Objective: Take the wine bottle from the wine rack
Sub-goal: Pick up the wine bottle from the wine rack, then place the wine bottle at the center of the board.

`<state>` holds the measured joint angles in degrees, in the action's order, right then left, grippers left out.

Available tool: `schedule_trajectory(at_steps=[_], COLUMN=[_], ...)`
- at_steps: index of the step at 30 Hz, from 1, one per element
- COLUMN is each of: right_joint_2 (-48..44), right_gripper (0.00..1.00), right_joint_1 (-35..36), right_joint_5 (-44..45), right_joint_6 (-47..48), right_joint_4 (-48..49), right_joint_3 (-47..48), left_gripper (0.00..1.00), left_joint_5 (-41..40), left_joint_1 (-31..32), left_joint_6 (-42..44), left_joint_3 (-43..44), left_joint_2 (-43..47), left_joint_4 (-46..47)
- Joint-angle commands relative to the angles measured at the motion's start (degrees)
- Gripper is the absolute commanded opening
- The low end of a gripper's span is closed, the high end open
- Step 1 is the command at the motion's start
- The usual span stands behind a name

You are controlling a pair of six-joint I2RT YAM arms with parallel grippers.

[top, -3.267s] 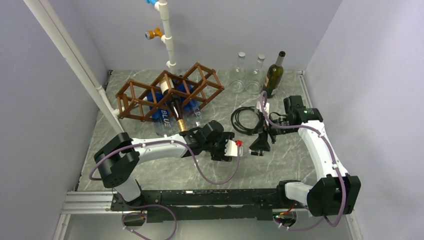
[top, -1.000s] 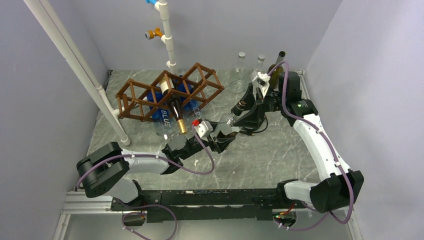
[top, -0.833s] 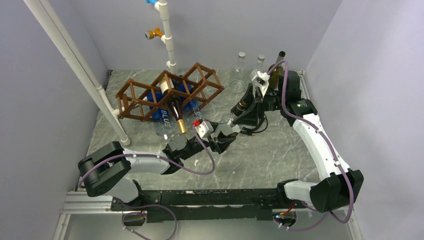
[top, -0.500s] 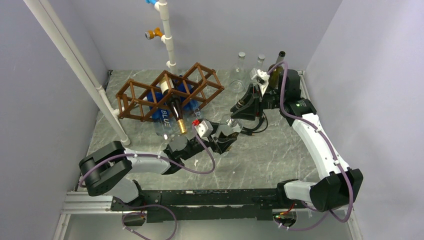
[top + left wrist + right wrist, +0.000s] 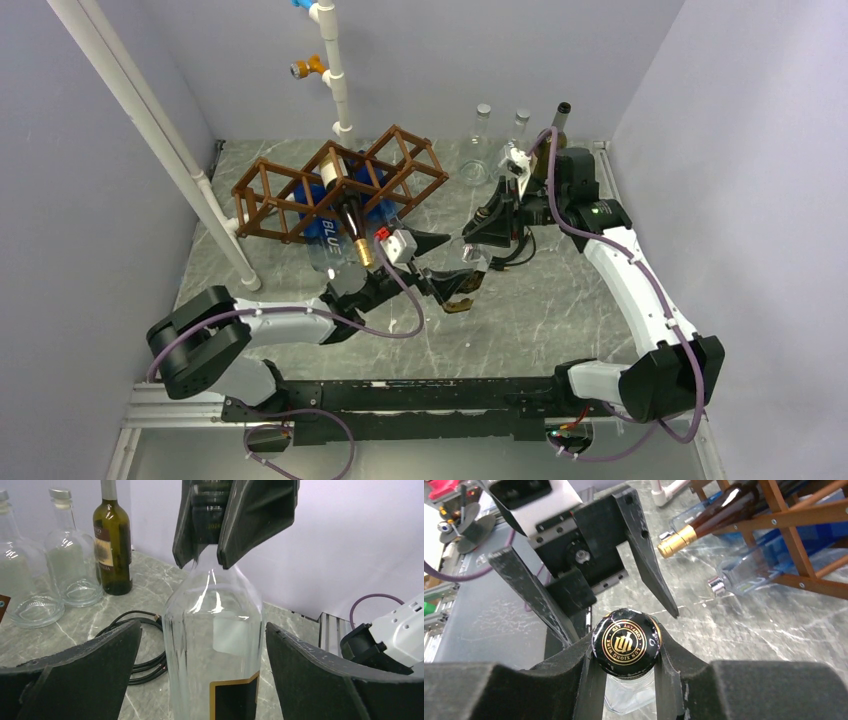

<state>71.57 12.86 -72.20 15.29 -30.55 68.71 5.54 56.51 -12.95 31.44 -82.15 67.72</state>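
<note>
Wine rack (image 5: 420, 150) sits beyond right gripper (image 5: 207, 560), past left gripper (image 5: 202, 675). Clear wine bottle (image 5: 212, 635) out of rack, roughly upright. Capped neck clamped in right gripper; left gripper spread wide either side of body, not touching. Likely stiff, slick, breakable glass; looks empty, so light. Best held at neck under cap lip. Left wrist view gives body and label. Only right wrist view gives cap logo; brown bottle (image 5: 724, 510) lying in rack shows in top external view too.
</note>
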Motion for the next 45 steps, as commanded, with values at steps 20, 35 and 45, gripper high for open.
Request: schedule_trajectory(at_steps=[20, 35, 45], right_joint_2=[-7.92, -2.98, 4.04], right_gripper=[0.00, 0.00, 0.00], right_joint_1=[-20.75, -28.51, -32.56], right_joint_5=[3.90, 15.15, 20.35], right_joint_6=[18.29, 10.63, 5.40], right_joint_4=[-12.98, -8.62, -1.30], right_joint_3=[3.39, 10.36, 16.29], left_gripper=[0.99, 1.00, 0.99], left_joint_5=[21.26, 16.09, 8.42], left_joint_1=[-19.49, -23.55, -23.55], left_joint_6=[7.58, 17.49, 21.11], left_joint_3=[21.75, 19.18, 18.55], left_joint_2=[19.59, 25.13, 26.47], left_joint_4=[-64.59, -69.94, -71.60])
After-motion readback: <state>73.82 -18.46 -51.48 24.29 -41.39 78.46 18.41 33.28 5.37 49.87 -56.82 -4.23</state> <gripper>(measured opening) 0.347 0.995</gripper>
